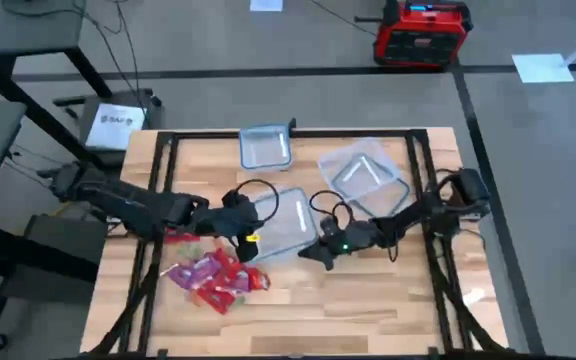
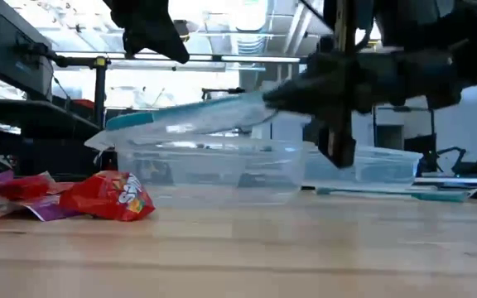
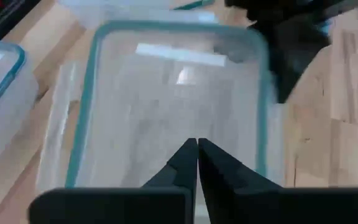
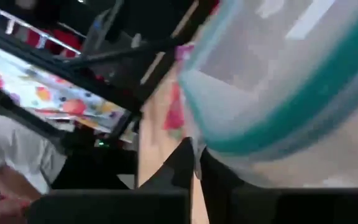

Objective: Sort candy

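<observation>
On a wooden tabletop (image 1: pixel 368 300), the right pincer (image 1: pixel 313 252) pinches a tilted clear lid's (image 2: pixel 189 116) edge, apparently uncovering the middle container (image 2: pixel 205 161). The left pincer (image 1: pixel 243 235), pressed together, hovers alongside. The candy (image 1: pixel 213 278) lies heaped nearby, unsorted.

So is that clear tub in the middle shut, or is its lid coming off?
Coming off: the teal-rimmed clear lid sits tilted above the clear rectangular plastic tub, one end raised at the right tool.
</observation>
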Action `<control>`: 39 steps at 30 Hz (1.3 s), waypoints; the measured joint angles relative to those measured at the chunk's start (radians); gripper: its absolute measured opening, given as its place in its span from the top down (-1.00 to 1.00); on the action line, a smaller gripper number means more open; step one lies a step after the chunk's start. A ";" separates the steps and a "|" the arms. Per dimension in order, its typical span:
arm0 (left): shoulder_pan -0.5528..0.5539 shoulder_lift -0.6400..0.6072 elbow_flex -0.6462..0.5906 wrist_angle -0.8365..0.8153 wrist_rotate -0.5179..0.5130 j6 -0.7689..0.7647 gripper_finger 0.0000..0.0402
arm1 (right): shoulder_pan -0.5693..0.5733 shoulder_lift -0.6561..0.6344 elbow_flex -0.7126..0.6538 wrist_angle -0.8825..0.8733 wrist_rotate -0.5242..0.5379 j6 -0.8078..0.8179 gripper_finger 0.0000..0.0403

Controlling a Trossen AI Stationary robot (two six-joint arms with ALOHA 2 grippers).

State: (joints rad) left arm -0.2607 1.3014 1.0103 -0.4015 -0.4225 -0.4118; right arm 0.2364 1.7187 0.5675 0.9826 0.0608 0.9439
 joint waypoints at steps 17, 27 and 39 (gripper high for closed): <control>-0.031 0.000 0.197 -0.171 -0.003 0.075 1.00 | -0.024 -0.275 0.455 -0.929 0.103 -0.586 1.00; -0.062 -0.025 0.323 -0.486 -0.156 0.044 1.00 | -0.100 -0.103 0.673 -0.981 0.245 -0.956 1.00; -0.066 -0.219 0.325 -0.507 -0.195 0.006 1.00 | -0.131 0.313 0.997 -1.090 0.248 -1.843 1.00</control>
State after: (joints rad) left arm -0.3271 1.0824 1.3350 -0.9083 -0.6180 -0.4053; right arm 0.1054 2.0316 1.5645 -0.1075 0.3091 -0.8992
